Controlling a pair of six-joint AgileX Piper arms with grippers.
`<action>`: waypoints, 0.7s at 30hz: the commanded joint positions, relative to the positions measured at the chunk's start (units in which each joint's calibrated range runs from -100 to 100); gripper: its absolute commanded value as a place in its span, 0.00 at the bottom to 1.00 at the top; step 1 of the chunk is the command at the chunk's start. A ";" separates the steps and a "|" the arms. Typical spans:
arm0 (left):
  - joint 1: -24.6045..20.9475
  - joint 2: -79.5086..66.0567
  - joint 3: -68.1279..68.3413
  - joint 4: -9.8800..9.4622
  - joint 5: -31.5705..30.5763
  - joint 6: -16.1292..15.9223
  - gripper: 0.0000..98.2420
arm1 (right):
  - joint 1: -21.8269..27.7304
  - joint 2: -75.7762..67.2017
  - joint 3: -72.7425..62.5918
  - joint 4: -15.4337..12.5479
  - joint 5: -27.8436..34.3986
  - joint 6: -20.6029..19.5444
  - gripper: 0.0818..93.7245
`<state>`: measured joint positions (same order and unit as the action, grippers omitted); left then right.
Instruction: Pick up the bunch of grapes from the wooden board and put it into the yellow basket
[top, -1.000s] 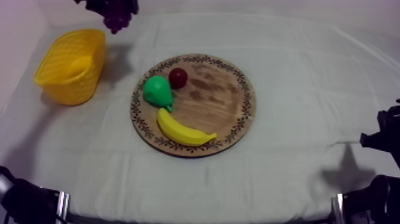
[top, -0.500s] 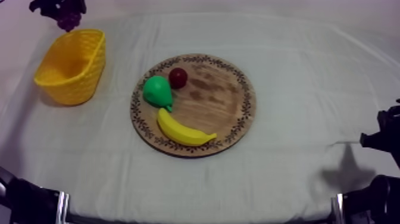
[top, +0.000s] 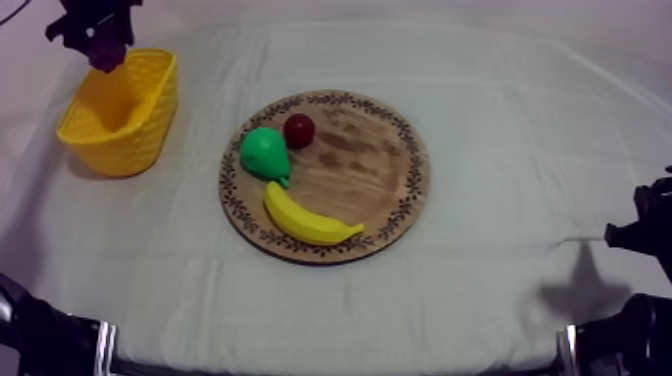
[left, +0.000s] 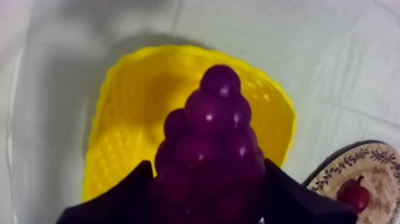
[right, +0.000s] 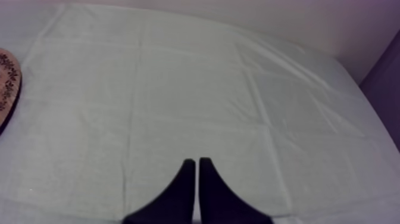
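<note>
The left gripper (left: 207, 179) clamps its 2 black fingers on the purple toy bunch of grapes (left: 213, 128), which hangs over the woven yellow basket (left: 119, 131). Centre it above the basket's hollow, lower, then release. The right gripper (right: 194, 164), closed on nothing, sits well away from the basket.

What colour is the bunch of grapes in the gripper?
Dark purple; the bunch of grapes shows best in left wrist view.
</note>
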<state>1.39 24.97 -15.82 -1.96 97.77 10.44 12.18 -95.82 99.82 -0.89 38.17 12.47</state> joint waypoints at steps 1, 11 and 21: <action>0.05 1.47 0.85 0.00 -0.78 0.23 0.59 | 0.00 -0.02 -0.05 -0.01 -0.03 0.01 0.00; -0.10 6.29 5.64 0.37 -4.45 1.25 0.65 | 0.00 -0.02 -0.05 -0.01 -0.03 0.01 0.00; -1.52 7.17 9.30 1.35 -7.54 1.08 0.92 | 0.00 -0.02 -0.05 -0.01 -0.03 0.01 0.00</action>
<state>0.02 32.28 -6.94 -0.80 90.58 11.70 12.18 -95.82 99.82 -0.89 38.17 12.48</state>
